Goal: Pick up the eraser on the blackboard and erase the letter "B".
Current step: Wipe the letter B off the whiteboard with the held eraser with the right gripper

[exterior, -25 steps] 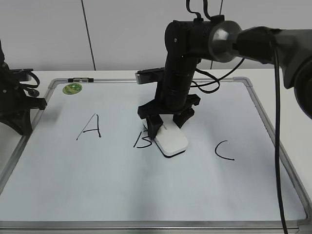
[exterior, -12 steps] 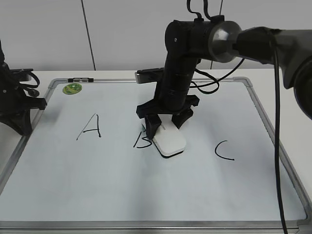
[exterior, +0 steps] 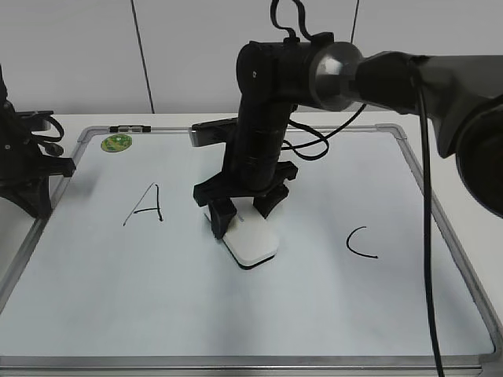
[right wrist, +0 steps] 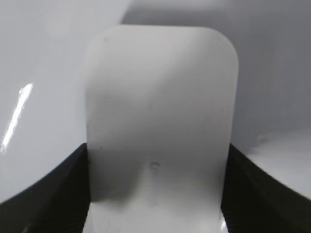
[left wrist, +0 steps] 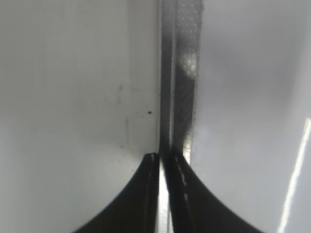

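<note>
- Right black two-fingered gripper [exterior: 240, 210] clamped on the white rounded-rectangle plastic eraser [exterior: 250, 244], pads pressing both long sides in the right wrist view [right wrist: 158, 126].
- Eraser lying flat near the middle of the large silver-framed whiteboard [exterior: 236, 314], at 3 o'clock from the black handwritten "A" [exterior: 145, 204] and at 9 o'clock from the black "C" [exterior: 361, 242].
- No black "B" visible on the board.
- Left black gripper [left wrist: 163, 191] pinched nearly closed, holding nothing, over the board's metal edge.
- Small round green magnet [exterior: 115, 142] at the board's 11 o'clock corner.

right arm [exterior: 263, 118]: black, glossy grey joint | black cables | ribbed fingers [right wrist: 53, 194]
</note>
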You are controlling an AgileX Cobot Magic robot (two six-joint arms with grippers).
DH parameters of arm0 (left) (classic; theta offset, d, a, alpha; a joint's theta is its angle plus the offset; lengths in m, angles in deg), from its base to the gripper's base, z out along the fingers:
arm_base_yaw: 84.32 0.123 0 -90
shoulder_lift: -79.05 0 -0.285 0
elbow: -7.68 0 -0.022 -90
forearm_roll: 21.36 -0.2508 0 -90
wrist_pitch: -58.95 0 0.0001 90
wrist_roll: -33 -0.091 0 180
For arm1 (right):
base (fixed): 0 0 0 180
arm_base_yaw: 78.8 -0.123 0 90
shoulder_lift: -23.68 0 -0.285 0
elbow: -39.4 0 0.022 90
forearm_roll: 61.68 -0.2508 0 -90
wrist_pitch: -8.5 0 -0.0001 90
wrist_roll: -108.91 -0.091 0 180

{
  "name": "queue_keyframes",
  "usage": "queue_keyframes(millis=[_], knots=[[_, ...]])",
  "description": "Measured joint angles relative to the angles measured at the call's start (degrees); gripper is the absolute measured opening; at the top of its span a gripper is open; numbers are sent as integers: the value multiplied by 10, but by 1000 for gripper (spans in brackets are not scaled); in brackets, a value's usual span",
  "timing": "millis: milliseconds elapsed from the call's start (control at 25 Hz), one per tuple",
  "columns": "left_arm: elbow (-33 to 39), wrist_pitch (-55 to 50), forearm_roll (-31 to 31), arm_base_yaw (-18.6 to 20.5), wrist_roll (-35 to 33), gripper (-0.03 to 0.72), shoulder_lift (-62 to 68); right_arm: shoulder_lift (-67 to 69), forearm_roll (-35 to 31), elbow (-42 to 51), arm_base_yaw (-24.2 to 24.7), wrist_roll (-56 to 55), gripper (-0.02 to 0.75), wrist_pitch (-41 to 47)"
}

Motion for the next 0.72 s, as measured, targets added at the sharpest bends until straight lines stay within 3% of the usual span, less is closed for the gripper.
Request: queue_keyframes(millis=[400, 720], knots=[[0, 0, 0, 0, 0, 31, 0, 0, -7, 0, -30, 0, 529, 0], [0, 0, 0, 0, 0, 31, 0, 0, 27, 0, -36, -24, 529, -2]])
